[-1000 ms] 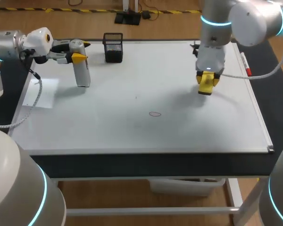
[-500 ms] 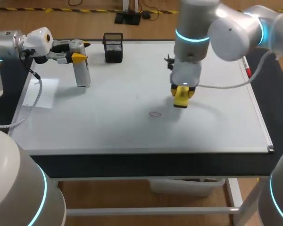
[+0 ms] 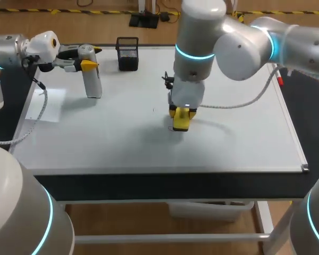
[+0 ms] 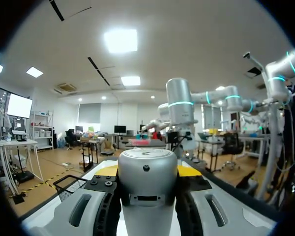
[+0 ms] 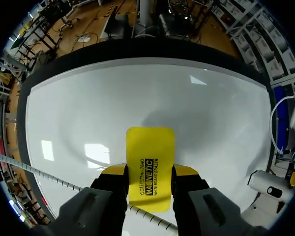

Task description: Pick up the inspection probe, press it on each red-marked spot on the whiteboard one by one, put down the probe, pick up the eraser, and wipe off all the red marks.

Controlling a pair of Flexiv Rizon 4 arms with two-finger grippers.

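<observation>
The right fingers [image 5: 185, 171] pinch the yellow eraser [image 5: 150, 164], above the whiteboard [image 3: 122, 139] near its middle. The left fingers [image 3: 89, 65] grip the probe [image 3: 92, 78], upright at the board's left. Pushed too softly, the eraser could skip — leaving red behind.

Yellow eraser [image 3: 181, 121] above whiteboard [image 3: 122, 139] middle; grey probe [image 3: 92, 74] (upright) near left edge.

The fingers of the right gripper [image 5: 150, 173] cover the sides of the flat yellow rectangular eraser [image 5: 150, 147] clamped between them. The eraser hides the patch of white whiteboard [image 5: 88, 108] beneath it. The silver cylindrical inspection probe [image 4: 147, 182], gripped by the left gripper [image 4: 147, 172], sits between both yellow tips, and its lower length is cut off by the picture's edge.
</observation>
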